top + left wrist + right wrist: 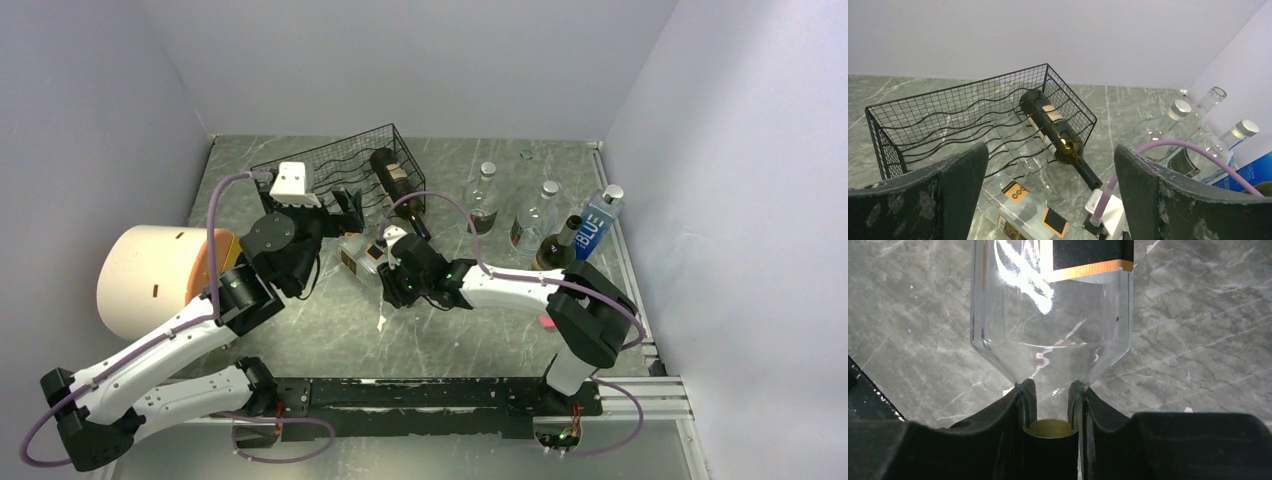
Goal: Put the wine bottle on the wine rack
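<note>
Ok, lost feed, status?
Right gripper shut on clear bottle neck. Left gripper open, empty. Bottle not yet seated on wine rack; dark bottle fills one slot.

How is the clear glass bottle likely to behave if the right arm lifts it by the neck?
The clear glass bottle looks empty, so it is probably fairly light. It is smooth glass, and the jaws are clamped only on its narrow neck, so it may swivel or slip. Being glass, it could break if dropped on the table.
</note>
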Robot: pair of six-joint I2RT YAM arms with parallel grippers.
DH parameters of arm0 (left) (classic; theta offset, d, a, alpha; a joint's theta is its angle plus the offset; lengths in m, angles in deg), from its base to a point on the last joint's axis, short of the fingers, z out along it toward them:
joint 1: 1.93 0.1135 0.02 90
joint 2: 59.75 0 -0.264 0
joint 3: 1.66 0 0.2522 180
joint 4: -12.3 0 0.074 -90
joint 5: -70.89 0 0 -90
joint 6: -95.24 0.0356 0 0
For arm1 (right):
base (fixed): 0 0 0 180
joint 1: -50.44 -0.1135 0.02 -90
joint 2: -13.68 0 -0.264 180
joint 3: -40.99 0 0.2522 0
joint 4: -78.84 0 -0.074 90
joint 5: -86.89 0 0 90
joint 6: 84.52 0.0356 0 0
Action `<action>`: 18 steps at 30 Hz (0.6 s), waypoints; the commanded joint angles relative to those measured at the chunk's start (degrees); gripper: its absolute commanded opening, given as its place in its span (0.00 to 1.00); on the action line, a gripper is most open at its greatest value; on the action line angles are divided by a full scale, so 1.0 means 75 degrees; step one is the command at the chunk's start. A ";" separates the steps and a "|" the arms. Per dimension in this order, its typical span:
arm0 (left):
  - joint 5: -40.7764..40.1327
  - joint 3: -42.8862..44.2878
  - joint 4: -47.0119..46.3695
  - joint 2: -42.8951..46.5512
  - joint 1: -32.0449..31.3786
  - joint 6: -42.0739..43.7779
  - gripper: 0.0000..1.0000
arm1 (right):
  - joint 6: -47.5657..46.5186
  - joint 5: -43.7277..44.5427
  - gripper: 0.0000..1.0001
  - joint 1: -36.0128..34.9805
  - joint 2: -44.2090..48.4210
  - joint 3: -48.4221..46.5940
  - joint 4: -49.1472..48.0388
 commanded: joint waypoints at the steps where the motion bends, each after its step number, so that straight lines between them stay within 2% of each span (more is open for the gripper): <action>1: 0.0105 0.0022 -0.0144 -0.0171 0.0064 -0.0016 0.99 | 0.0025 0.0342 0.00 -0.0056 0.0102 -0.0496 -0.1490; 8: 0.0024 0.0096 -0.0082 -0.0038 0.0068 -0.0101 0.99 | 0.0653 0.0833 0.00 -0.0091 -0.0474 -0.1123 -0.1931; 18: -0.0711 0.0730 -0.0086 0.0012 0.0068 0.0707 0.99 | 0.1608 0.1349 0.00 -0.0111 -0.1903 -0.2533 -0.2013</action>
